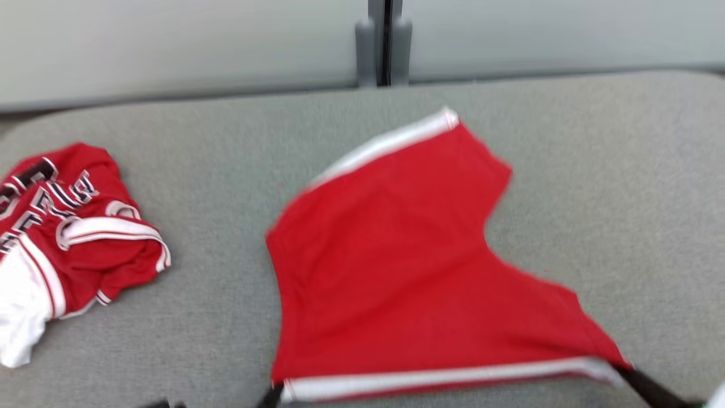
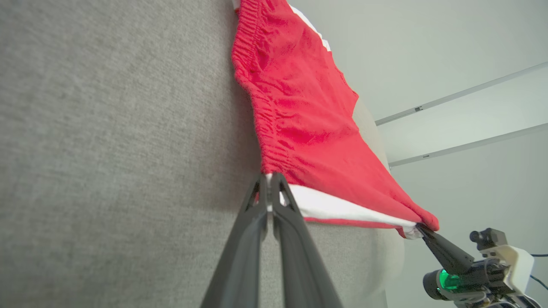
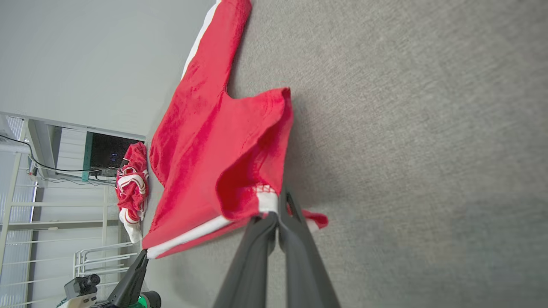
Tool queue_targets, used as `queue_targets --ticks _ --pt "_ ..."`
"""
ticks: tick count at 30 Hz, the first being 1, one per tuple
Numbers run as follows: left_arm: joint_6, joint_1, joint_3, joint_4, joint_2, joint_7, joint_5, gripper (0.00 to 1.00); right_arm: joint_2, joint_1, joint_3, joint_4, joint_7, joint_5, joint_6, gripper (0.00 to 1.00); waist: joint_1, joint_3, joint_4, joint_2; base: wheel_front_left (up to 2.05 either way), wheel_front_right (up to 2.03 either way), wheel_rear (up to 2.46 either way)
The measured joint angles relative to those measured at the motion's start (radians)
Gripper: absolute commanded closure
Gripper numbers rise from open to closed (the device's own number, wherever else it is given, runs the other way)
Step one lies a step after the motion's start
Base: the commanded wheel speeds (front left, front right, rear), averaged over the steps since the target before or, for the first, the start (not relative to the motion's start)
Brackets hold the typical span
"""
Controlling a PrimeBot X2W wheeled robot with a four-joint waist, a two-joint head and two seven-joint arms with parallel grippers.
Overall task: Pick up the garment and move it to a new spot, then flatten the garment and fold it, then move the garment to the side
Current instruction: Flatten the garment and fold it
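The garment [image 1: 396,255] is a pair of red shorts with white side stripes, stretched out over the grey padded surface [image 1: 595,170]. My left gripper [image 1: 276,392] is shut on its near left corner, by the white stripe. My right gripper [image 1: 623,371] is shut on the near right corner. In the left wrist view the left gripper [image 2: 269,177] pinches the elastic waistband end of the garment [image 2: 299,119], with the right gripper [image 2: 421,229] at the far corner. The right wrist view has the right gripper [image 3: 280,201] pinching a white-trimmed leg hem of the garment [image 3: 205,141], and the left gripper [image 3: 144,254] beyond. The near edge hangs lifted between them.
A crumpled red and white jersey [image 1: 68,226] with dark lettering lies at the left of the surface, also the jersey [image 3: 132,188] in the right wrist view. A pale wall with a dark vertical post [image 1: 385,42] runs behind the surface. White railings [image 3: 51,222] stand beyond.
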Motion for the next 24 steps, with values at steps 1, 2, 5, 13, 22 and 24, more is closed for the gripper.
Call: queue_targets --ticks 1,2,5,13,22,24 --pt "0.027 0.09 -0.01 -0.051 -0.002 -0.002 -0.017 1.0 0.005 0.097 -0.042 -0.045 0.027 0.011 0.0 1.0 0.0 -0.049 0.005 0.0 0.0 0.0 0.0" --pt "0.027 0.09 -0.01 -0.051 -0.002 -0.002 -0.017 1.0 0.005 0.097 -0.042 -0.045 0.027 0.011 0.0 1.0 0.0 -0.049 0.005 0.0 0.0 0.0 0.0" --pt "0.066 0.198 -0.024 -0.117 0.002 -0.012 -0.02 1.0 0.018 0.231 -0.096 -0.113 0.071 0.036 0.0 1.0 0.0 -0.113 0.016 0.0 0.0 0.0 0.0" --pt "0.1 0.244 -0.024 -0.244 -0.017 -0.008 -0.053 1.0 0.043 0.214 -0.138 -0.199 0.097 0.032 0.0 1.0 -0.0001 -0.098 0.061 0.0 0.0 0.0 0.0" --pt "0.135 -0.019 0.008 -0.273 -0.048 0.089 -0.095 1.0 0.021 -0.228 -0.119 -0.049 0.172 -0.116 0.0 1.0 -0.0001 0.076 0.095 0.0 0.0 0.0 0.0" --pt "0.147 -0.076 0.013 -0.262 -0.048 0.106 -0.092 1.0 0.006 -0.326 -0.119 -0.007 0.195 -0.159 0.0 1.0 -0.0001 0.117 0.108 0.0 0.0 0.0 0.0"
